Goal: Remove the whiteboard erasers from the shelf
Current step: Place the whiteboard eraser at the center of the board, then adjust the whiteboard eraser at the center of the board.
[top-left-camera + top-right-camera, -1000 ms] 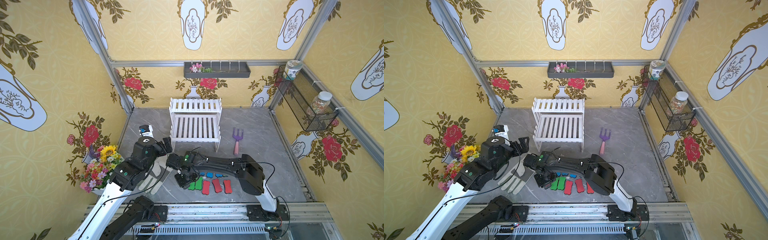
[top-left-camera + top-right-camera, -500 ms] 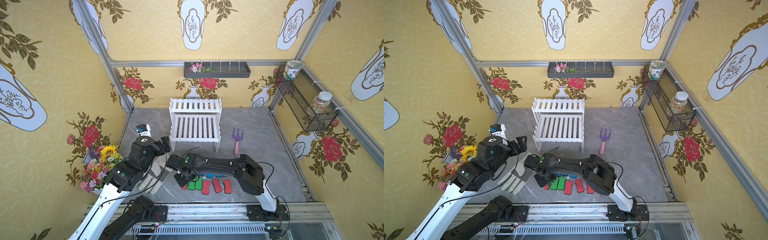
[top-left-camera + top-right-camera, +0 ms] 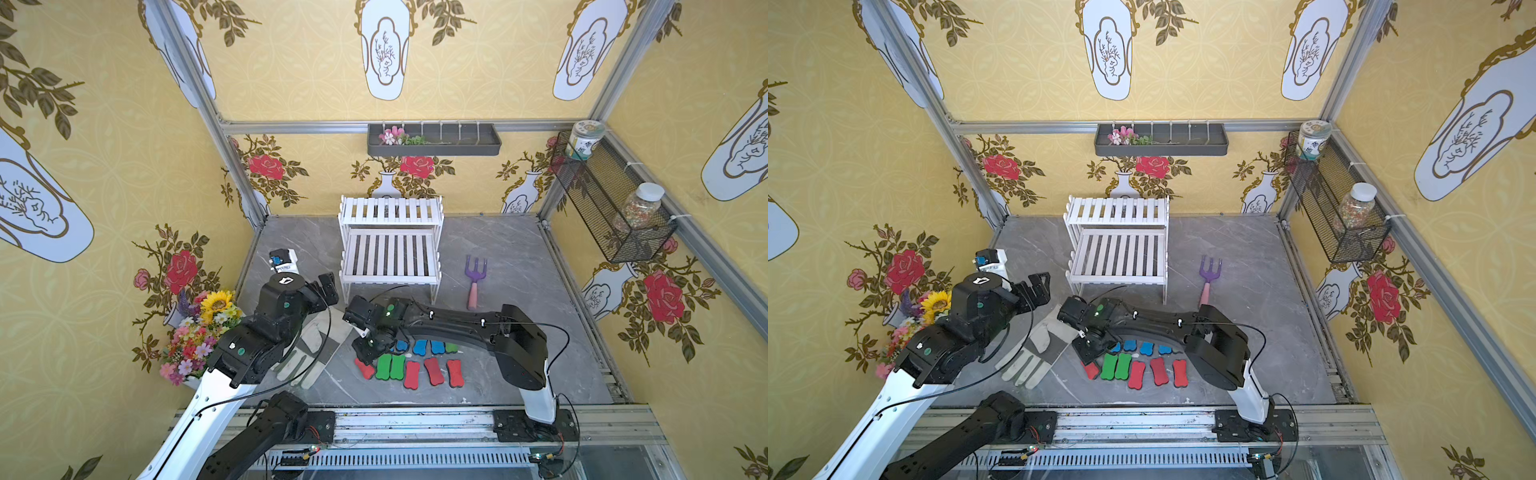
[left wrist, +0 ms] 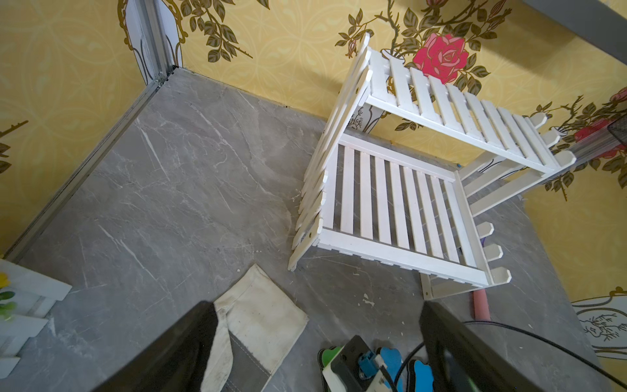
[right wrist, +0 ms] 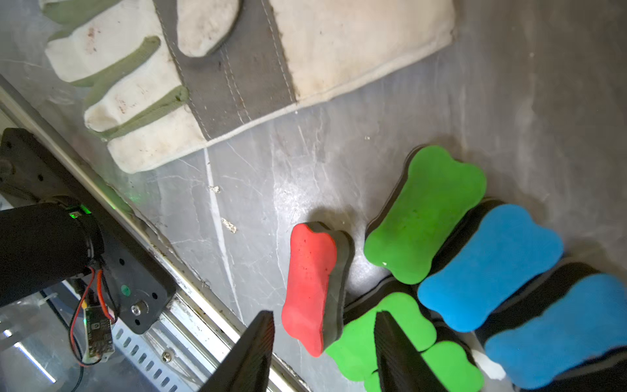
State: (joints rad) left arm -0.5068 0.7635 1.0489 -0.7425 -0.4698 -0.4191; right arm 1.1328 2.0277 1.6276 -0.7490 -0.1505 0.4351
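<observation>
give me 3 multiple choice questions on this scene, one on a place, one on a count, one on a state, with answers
1. Where is the garden fork?
A) on the shelf
B) on the table, beside the shelf
C) in the wire basket

2. How many red erasers show in a top view?
A) two
B) four
C) six

3. How is the right gripper?
A) shut on the garden fork
B) shut on the glove
C) open, holding nothing

1 B: it lies on the grey table.
2 B: four lie in the near row.
3 C: its jaws stand apart, clear of the tipped red eraser between them.
</observation>
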